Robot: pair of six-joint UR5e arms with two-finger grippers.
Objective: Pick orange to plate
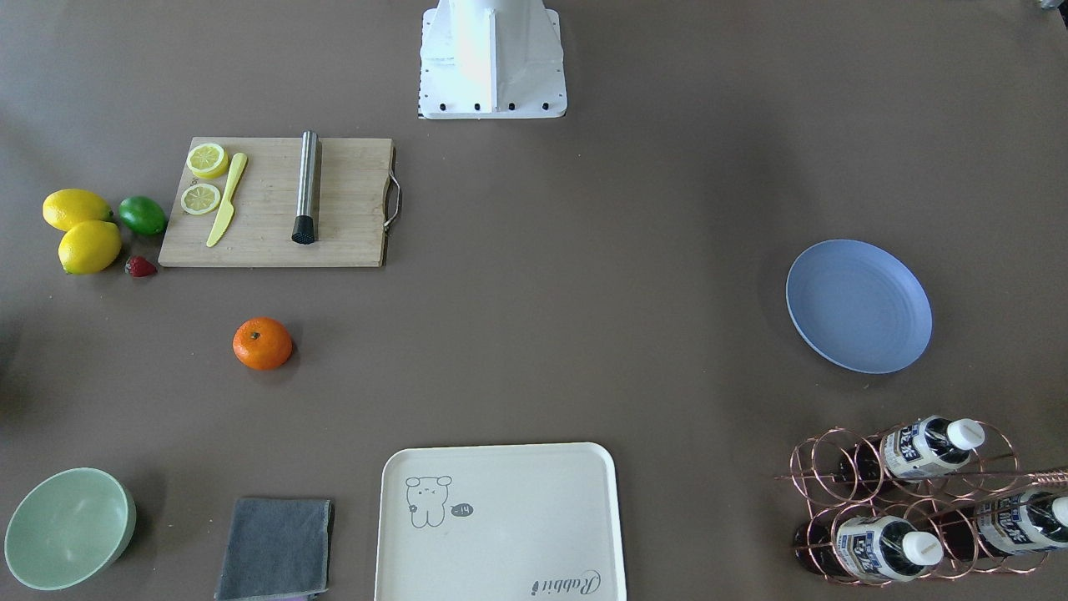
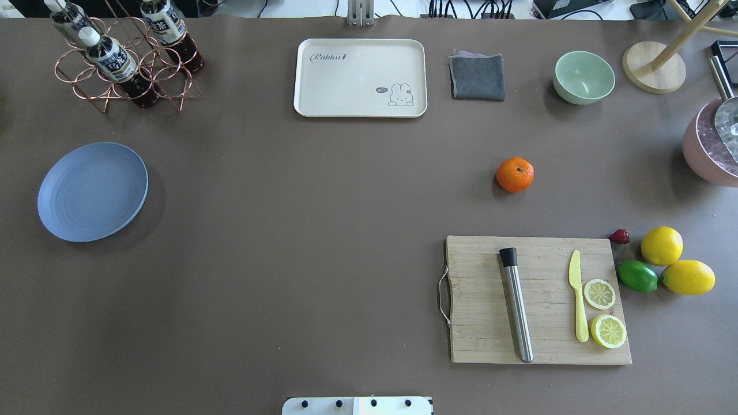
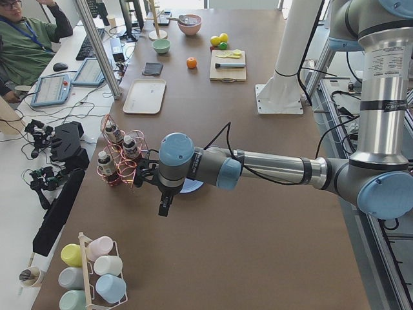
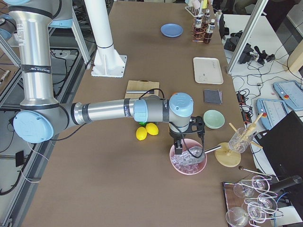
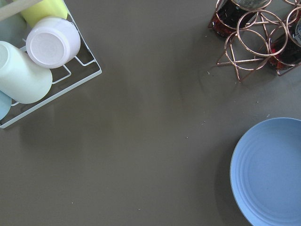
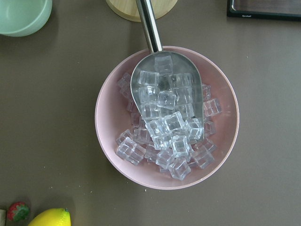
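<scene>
While over ice (image 4: 187,161), right arm (image 4: 104,112) level

Found the orange (image 2: 515,174) right of centre in the overhead view: small, round, bright, dark stem dot facing up, resting on the brown surface (image 2: 323,230). Saw the plate (image 2: 92,191) near the left edge: round, shallow, light blue, faintly ringed, lying flat, well apart from the fruit.

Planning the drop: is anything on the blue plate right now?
Nothing shows on the plate: its whole face is bare from overhead. The orange sits on the table, far off. What lies under the plate is hidden.
</scene>
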